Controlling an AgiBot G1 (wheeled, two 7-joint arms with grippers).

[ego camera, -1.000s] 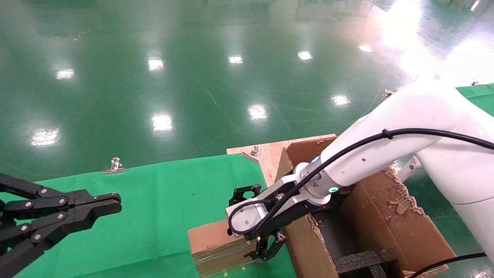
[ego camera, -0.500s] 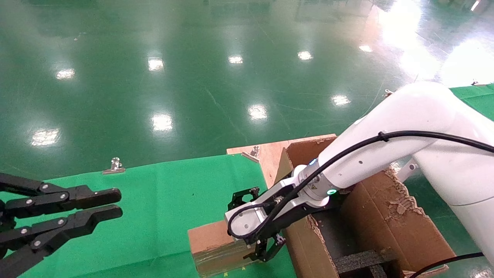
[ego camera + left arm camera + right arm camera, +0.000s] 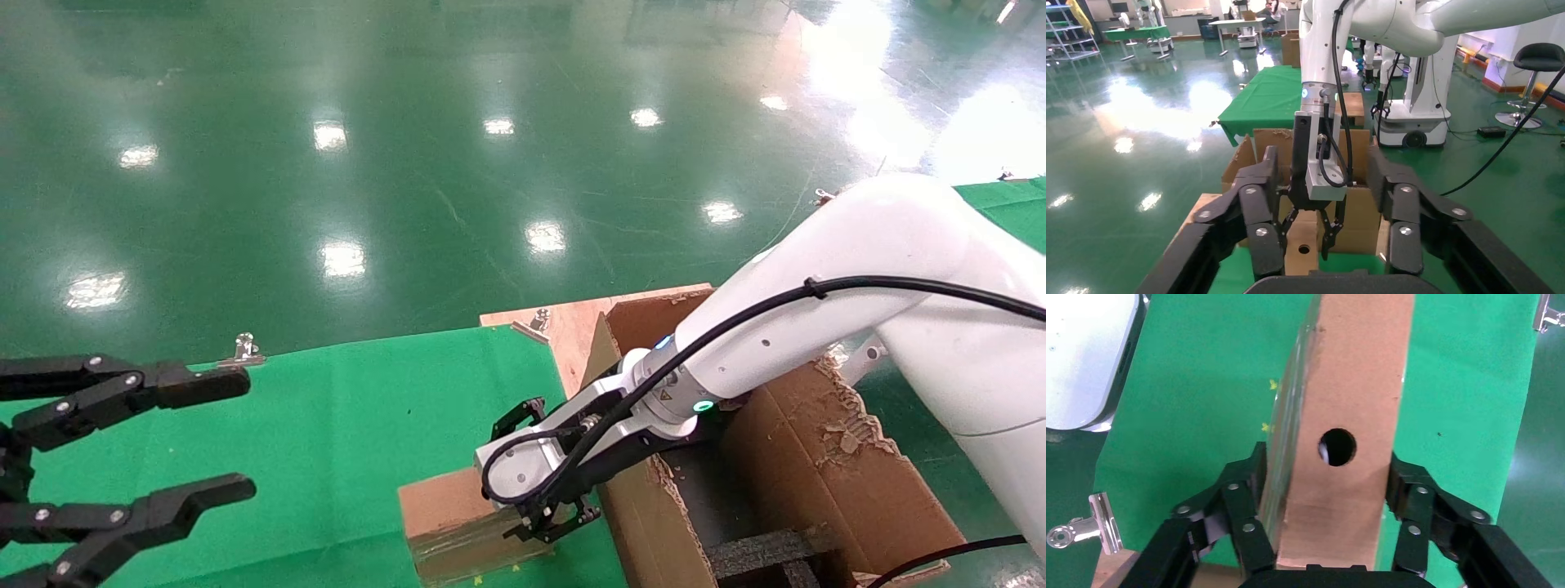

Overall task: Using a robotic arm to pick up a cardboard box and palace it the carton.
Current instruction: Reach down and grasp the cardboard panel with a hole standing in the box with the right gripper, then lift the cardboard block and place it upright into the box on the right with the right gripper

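We saw the cardboard box [image 3: 458, 523] resting on the green cloth [image 3: 343, 425] just beside the near left wall of the carton [image 3: 817, 457], standing on a long narrow edge. Its long axis ran across the table, one end toward the carton and the other toward our left arm. In the right wrist view the narrow top face with the round hole [image 3: 1337, 446] ran straight away from the camera, and the shiny taped broad face [image 3: 1286, 447] fell away on one side.

The robotic arm [image 3: 817, 286], our right one, reached down and leftward from the shoulder across the carton's far part, wrist tilted down over the box's carton end. Its right gripper [image 3: 543, 523] straddled that end; the fingers [image 3: 1242, 502] sat beside both broad faces, still closing, so we took it as not yet clamped on the box.

Our left gripper [image 3: 188, 437] hung above the cloth at the table's left side, well apart from the box, its two fingers partly open with nothing between them. A metal clip [image 3: 243, 349] held the cloth's far edge.
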